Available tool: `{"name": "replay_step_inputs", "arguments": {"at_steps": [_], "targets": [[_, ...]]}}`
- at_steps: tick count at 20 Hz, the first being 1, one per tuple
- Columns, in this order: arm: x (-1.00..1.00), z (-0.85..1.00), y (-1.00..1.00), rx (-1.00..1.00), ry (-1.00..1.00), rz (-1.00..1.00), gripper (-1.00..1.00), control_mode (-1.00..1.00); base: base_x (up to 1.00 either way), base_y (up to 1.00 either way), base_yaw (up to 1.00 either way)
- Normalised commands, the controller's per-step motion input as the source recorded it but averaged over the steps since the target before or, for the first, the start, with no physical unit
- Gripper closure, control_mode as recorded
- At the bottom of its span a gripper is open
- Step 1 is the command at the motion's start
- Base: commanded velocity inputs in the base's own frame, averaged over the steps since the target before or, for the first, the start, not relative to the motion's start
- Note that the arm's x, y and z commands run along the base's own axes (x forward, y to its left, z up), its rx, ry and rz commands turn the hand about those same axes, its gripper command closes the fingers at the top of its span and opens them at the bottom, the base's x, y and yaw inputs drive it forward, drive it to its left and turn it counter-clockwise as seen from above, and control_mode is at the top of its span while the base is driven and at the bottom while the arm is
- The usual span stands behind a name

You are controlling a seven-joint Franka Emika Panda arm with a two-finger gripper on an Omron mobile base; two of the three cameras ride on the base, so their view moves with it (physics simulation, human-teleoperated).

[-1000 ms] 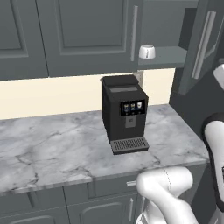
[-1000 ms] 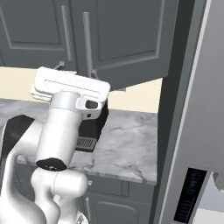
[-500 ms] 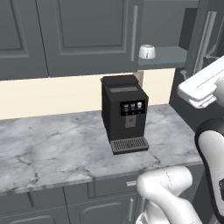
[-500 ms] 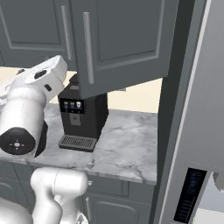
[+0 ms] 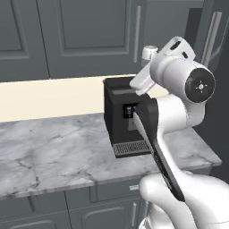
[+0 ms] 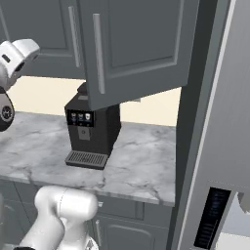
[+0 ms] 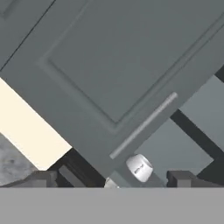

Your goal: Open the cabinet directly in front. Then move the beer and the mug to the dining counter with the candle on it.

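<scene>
The cabinet (image 6: 136, 49) hangs above the worktop with its right door swung open toward me; the left door (image 5: 89, 36) is shut. In the opening, a pale mug (image 5: 150, 53) stands on the grey shelf, partly behind my arm. In the hand view the mug (image 7: 139, 167) sits just under the left door's silver bar handle (image 7: 142, 127). My gripper (image 7: 111, 180) is open with nothing between its fingertips (image 7: 43, 178), short of the mug. The beer, the dining counter and the candle are out of view.
A black coffee machine (image 5: 125, 116) stands on the narrow marble worktop (image 5: 49, 152) below the cabinet. My white arm (image 5: 179, 85) crosses in front of it. A tall grey panel (image 6: 215, 122) closes off the right side. Dark base cabinets (image 5: 44, 210) run beneath.
My arm has swung from the right edge up into the middle of the left base view, so the hand now faces the cabinet. The door and the mug have not moved.
</scene>
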Motion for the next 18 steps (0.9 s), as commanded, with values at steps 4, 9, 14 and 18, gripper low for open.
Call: {"name": "replay_step_inputs", "arguments": {"at_steps": [4,9,14,18], "targets": [[1.0,0.0,-0.1,-0.15,0.41,-0.52,-1.0,-1.0,0.0,0.0,0.0],[1.0,-0.19,-0.71,-0.01,0.28,-0.39,-1.0,-1.0,0.0,0.0,0.0],[0.87,-0.62,-0.74,0.01,0.03,-0.1,-1.0,-1.0,0.0,0.0,0.0],[0.3,-0.5,-0.24,0.0,-0.17,0.02,-1.0,-1.0,0.0,0.0,0.0]]}}
